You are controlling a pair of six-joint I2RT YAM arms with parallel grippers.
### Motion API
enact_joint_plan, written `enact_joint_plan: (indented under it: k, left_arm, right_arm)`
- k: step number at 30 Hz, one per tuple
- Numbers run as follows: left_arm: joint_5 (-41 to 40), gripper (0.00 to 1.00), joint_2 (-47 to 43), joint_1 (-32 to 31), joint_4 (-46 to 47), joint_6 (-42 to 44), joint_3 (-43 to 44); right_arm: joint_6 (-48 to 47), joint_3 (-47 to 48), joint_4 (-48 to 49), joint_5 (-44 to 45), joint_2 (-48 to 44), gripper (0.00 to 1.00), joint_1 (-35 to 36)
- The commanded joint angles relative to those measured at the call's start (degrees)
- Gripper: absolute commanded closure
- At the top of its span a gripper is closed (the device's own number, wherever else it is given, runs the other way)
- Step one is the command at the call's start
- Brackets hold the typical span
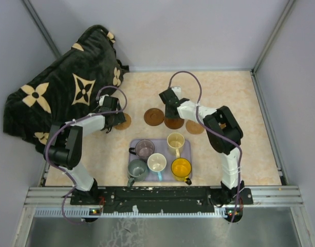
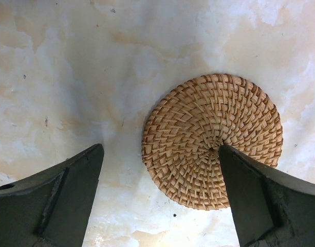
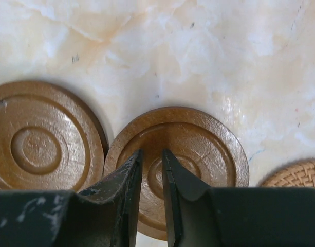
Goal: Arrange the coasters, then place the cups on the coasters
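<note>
As the right gripper (image 3: pixel 152 153) hangs pinched over a wooden coaster (image 3: pixel 208 139) and the left gripper (image 2: pixel 161 148) gapes over a woven coaster (image 2: pixel 208 128), dipping could skid either askew.

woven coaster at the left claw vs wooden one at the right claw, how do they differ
The tan woven straw coaster is coiled basketwork; the brown wooden disc coaster is smooth with rings. Over the woven one the left claw is open; over the wooden, the right claw is shut. Both are round.
</note>
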Motion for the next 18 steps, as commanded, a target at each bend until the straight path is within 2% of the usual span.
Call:
enact_joint_plan:
  k: [1,12,18]
  left_arm:
    - [4.8,0.00,2.1,0.3,-5.2,-0.6,-1.3]
    - [7.2,0.00,3.7,0.2,-5.7,0.1,0.9]
    - [6.9,0.00,3.1,0.1,-5.7,0.2,0.8]
  right_arm:
    - [-0.7,2.6,-3.4,1.3,6.0,0.77,-2.1]
    - [-1.6,6.8,-3.6,-0.7,9.3,0.77,-2.6]
    - [-0.7,2.7,-2.2,-1.7,7.7,0.77,-1.5]
